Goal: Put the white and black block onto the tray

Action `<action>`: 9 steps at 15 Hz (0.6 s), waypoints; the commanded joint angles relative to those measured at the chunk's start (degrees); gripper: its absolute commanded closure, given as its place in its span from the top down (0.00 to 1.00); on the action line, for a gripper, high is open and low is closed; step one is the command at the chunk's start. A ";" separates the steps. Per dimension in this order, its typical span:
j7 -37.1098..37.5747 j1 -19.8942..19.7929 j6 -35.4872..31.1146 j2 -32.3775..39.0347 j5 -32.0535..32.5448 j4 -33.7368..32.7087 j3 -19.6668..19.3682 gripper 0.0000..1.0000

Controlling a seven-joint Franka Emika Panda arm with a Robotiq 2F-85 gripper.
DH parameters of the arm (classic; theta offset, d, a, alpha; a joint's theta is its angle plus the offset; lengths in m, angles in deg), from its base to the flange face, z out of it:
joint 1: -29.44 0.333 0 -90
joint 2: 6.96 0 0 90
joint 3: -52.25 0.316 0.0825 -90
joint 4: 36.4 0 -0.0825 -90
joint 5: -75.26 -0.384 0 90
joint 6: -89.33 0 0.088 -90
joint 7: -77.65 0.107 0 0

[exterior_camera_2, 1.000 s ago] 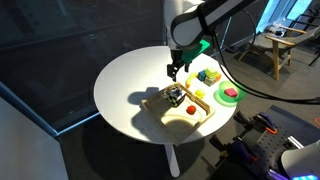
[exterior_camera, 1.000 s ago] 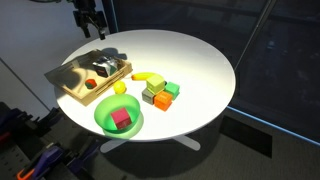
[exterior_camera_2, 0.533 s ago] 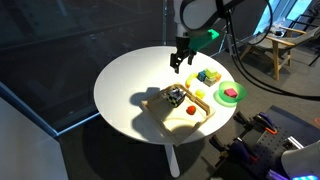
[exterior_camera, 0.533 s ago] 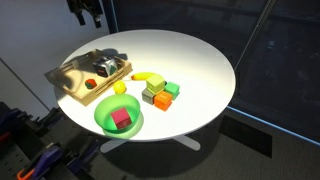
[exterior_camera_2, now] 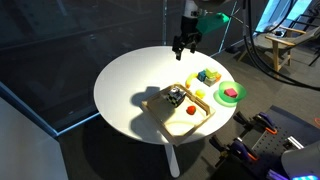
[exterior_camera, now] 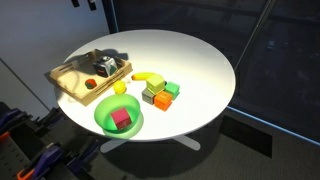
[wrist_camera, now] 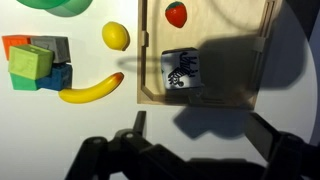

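Observation:
The white and black block (wrist_camera: 182, 72) lies inside the light wooden tray (wrist_camera: 230, 20), near its edge. It also shows in both exterior views (exterior_camera: 103, 64) (exterior_camera_2: 174, 96), with the tray (exterior_camera: 62, 82) (exterior_camera_2: 186, 118) at the table's side. My gripper (exterior_camera_2: 183, 42) hangs high above the table, well clear of the tray. In the wrist view its two fingers (wrist_camera: 200, 130) stand wide apart with nothing between them. Its shadow falls across the tray.
A red strawberry (wrist_camera: 177, 13) lies in the tray. Beside the tray are a lemon (wrist_camera: 116, 36), a banana (wrist_camera: 90, 90) and orange, green and blue cubes (wrist_camera: 35, 62). A green bowl (exterior_camera: 103, 122) holds a dark red cube (exterior_camera: 121, 119).
My gripper has risen upward away from the tray and nearly leaves the top of an exterior view. The block stays in the tray.

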 commanded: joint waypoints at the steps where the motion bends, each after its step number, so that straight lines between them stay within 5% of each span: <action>1: -2.57 -1.33 4.99 -5.14 -1.46 1.45 0.70 1.00; 9: -3.78 -1.54 14.92 -13.49 -1.74 3.36 0.68 1.00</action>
